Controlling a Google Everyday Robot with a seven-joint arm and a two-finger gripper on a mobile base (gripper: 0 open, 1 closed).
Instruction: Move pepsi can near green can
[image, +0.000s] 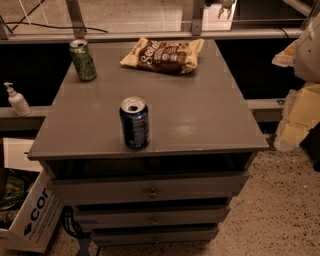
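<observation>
The pepsi can (134, 123) is dark blue with a silver opened top. It stands upright near the front edge of the grey cabinet top (200, 115). The green can (83, 60) is light green and stands upright at the far left corner of the same top, well apart from the blue can. The gripper (225, 7) shows as large pale shapes along the right edge of the view, beyond the far right of the cabinet, far from both cans and holding nothing I can see.
A brown and yellow snack bag (164, 54) lies at the far middle of the top. Drawers (150, 190) are below. A pump bottle (16, 99) stands on a left ledge, a cardboard box (30, 215) on the floor, and my pale gripper fingers are at right.
</observation>
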